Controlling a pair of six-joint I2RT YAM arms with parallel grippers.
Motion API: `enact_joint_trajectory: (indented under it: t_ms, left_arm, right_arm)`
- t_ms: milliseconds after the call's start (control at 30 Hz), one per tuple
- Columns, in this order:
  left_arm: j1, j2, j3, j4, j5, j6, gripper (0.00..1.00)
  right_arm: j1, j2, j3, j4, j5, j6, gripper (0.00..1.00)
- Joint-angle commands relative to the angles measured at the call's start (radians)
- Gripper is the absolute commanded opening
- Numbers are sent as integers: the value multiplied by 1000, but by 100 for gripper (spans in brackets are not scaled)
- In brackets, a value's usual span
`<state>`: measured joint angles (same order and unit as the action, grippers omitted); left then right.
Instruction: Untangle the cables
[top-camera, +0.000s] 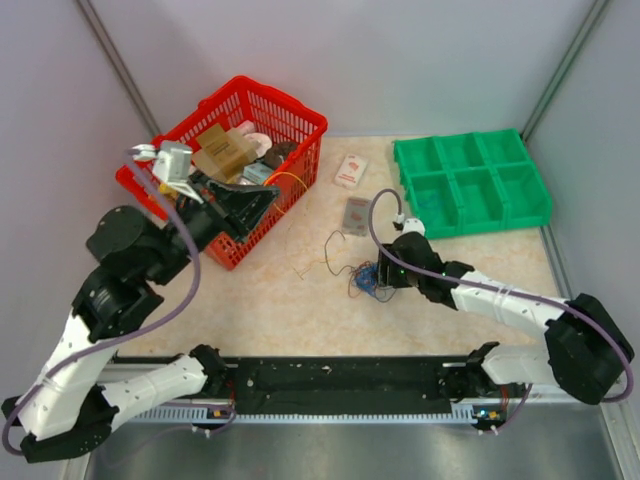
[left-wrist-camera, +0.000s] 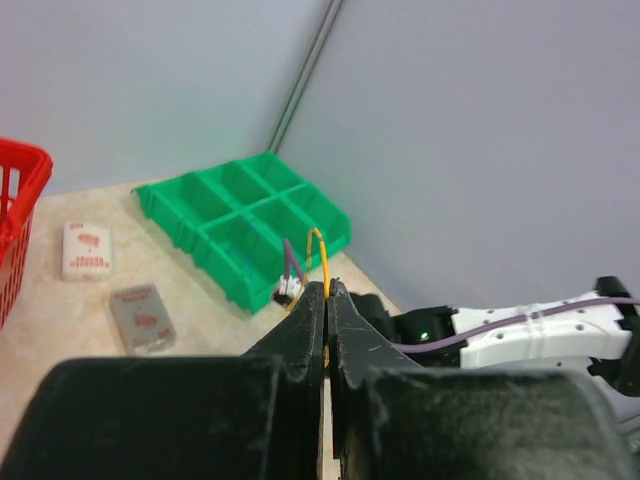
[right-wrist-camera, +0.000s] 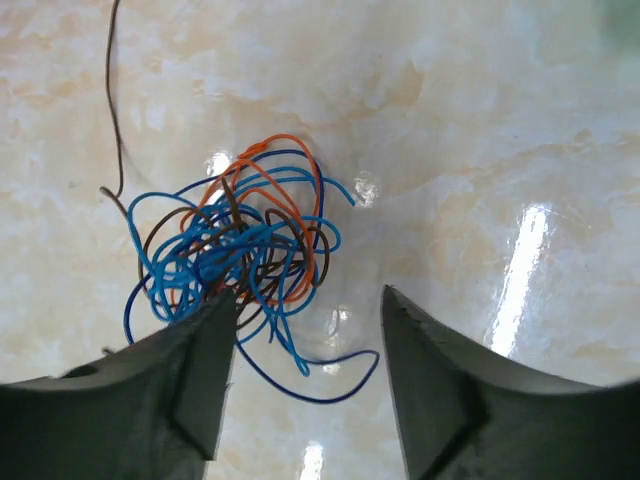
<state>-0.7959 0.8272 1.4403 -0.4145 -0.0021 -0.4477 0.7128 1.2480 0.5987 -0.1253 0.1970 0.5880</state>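
The cables lie as a small tangle (top-camera: 366, 281) of blue, orange and brown wires on the table; it shows close up in the right wrist view (right-wrist-camera: 235, 250). A thin brown strand (top-camera: 322, 256) trails from it to the left. My right gripper (top-camera: 383, 272) is open, low over the tangle's right side (right-wrist-camera: 308, 298), with its left finger (right-wrist-camera: 195, 365) at the tangle's edge. My left gripper (top-camera: 266, 197) is raised beside the red basket and is shut on a thin yellow wire (left-wrist-camera: 322, 258), which loops out of the fingertips (left-wrist-camera: 326, 292).
A red basket (top-camera: 300, 115) full of small items stands at the back left, right by my left gripper. A green compartment tray (top-camera: 470, 180) is at the back right. Two small packets (top-camera: 351, 171) (top-camera: 357, 214) lie between them.
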Motion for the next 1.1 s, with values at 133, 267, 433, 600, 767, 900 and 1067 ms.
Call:
enact_joint_trajectory:
  t_ms: [133,267,433,600,767,900,1067]
  left_arm:
    - [-2,95,-50,-49,-64,-138,0]
    - [0,127,-54,-96,-29,-167,0]
    - [0,136,-84,-139,38,-194,0]
    - [4,145,-101,-122,215,-158,0]
    - [4,159,-87,-159,225,-163,0]
    - [3,173,-84,-148,220,-169,0]
    - [6,190,-75,-156,191,-180,0]
  right_arm:
    - [-4,-218,180,-235,-73,-228,74]
    - [-6,-307,297,-225,-262,-310,75]
    - [-4,-312,398,-108,-571,-482,86]
    - [-6,-214,519,-76,-738,-514,87]
    - [8,-150,582,-10,-850,-465,87]
    - [43,-125,590,64,-875,-395,85]
    - [59,-127,555,156,-910,-300,84]
